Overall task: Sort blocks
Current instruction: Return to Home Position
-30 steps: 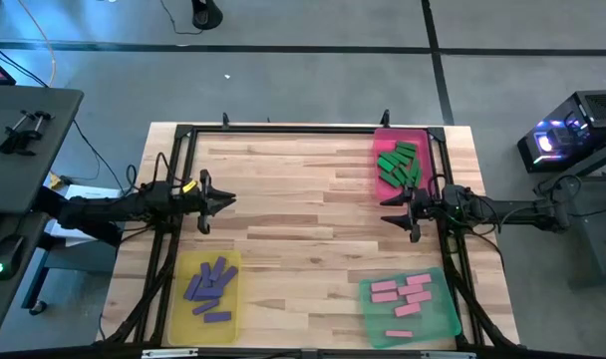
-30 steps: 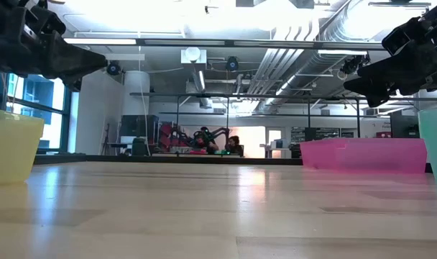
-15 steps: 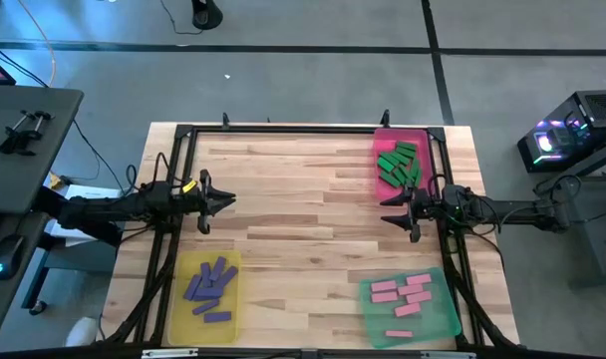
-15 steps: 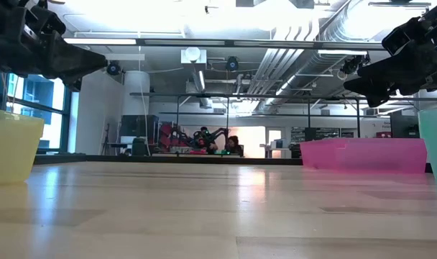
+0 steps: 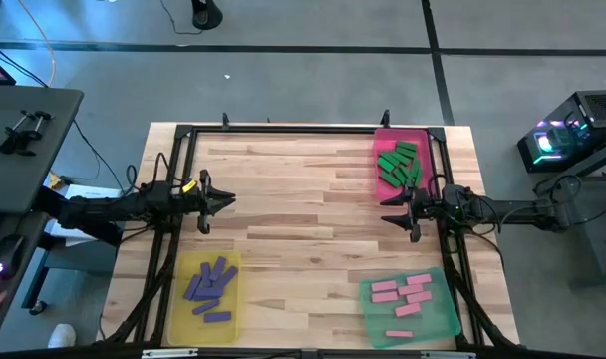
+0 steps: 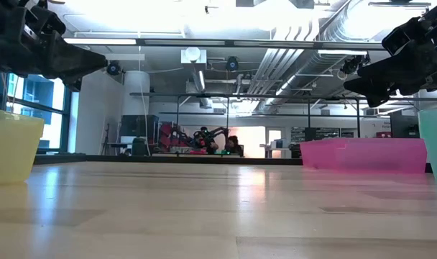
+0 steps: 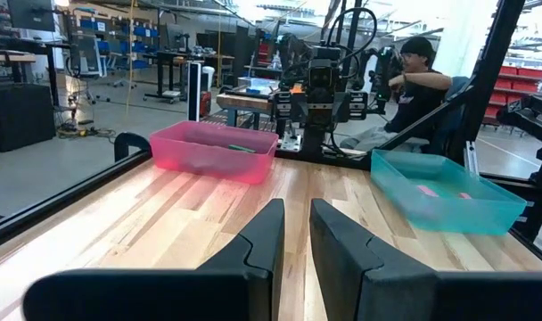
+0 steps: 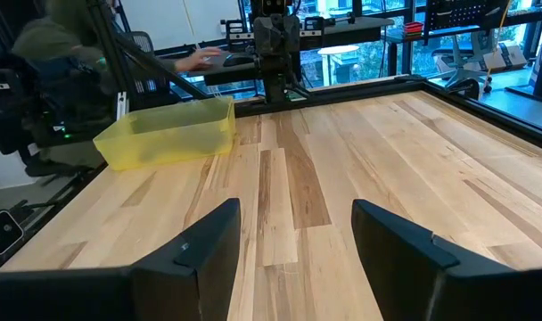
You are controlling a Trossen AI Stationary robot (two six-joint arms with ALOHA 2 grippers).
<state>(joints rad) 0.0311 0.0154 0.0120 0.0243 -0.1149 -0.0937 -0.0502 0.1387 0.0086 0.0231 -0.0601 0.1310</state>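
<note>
Purple blocks (image 5: pixel 208 280): high view only | left end effector (image 7: pixel 296 209) near-clenched | right end effector (image 8: pixel 295 212) released

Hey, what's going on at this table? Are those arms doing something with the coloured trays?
Two dark robot arms are sorting small flat blocks by colour, and the job looks finished. The green blocks lie in the translucent pink tray, the purple blocks in the translucent yellow tray, and the pink blocks in the translucent green tray. None lies loose on the wooden table. The left gripper hangs near the table's left edge, nearly shut and empty. The right gripper hangs near the right edge, open and empty.
</note>
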